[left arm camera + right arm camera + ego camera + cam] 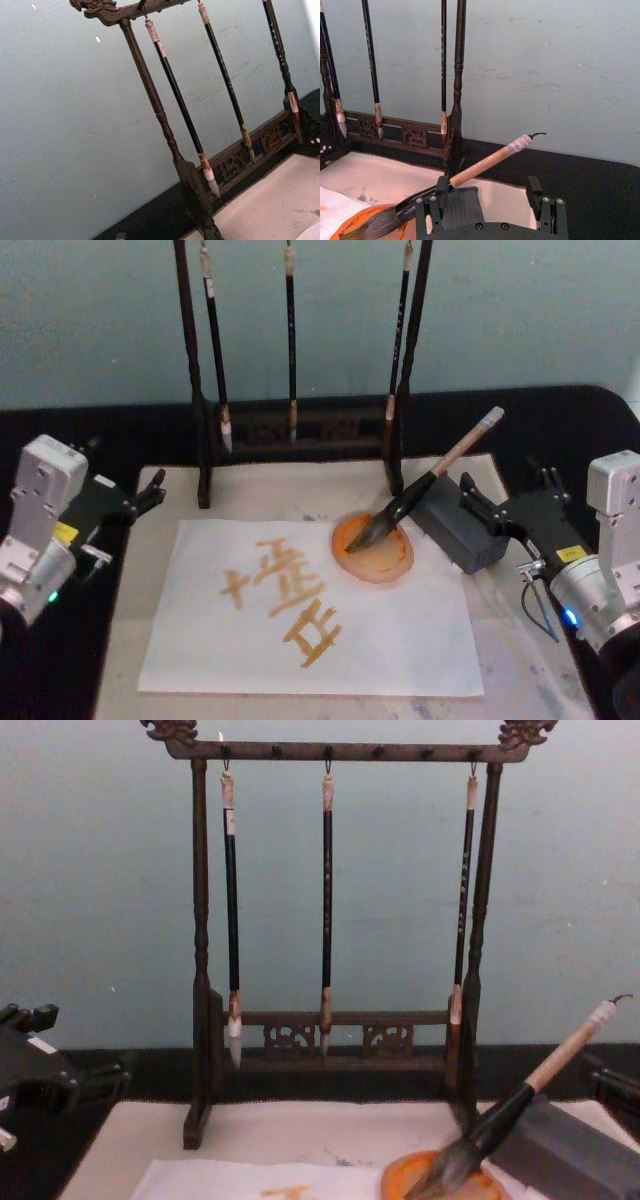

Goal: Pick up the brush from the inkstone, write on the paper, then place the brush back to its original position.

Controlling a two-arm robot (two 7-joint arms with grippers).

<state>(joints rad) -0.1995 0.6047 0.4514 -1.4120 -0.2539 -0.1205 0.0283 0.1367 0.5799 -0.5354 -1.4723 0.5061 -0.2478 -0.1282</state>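
Orange brushed characters on paper (400, 640), not legible; no other readable text.

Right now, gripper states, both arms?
Left gripper: open, holding nothing, parked left of the paper.
Right gripper: open, empty, just right of the brush.

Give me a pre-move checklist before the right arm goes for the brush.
1. Brush resting with bristles in the inkstone, handle propped on the dark block: ok.
2. Right gripper open, fingers at the right end of the block, right of the handle: ok.
3. Handle free, nothing gripping it: ok.
4. Paper flat on the felt mat; orange characters already on it, blank area toward its right: ok.
5. Left gripper parked at the mat's left edge, off the paper: ok.
6. Ink loaded on bristles: cannot tell.
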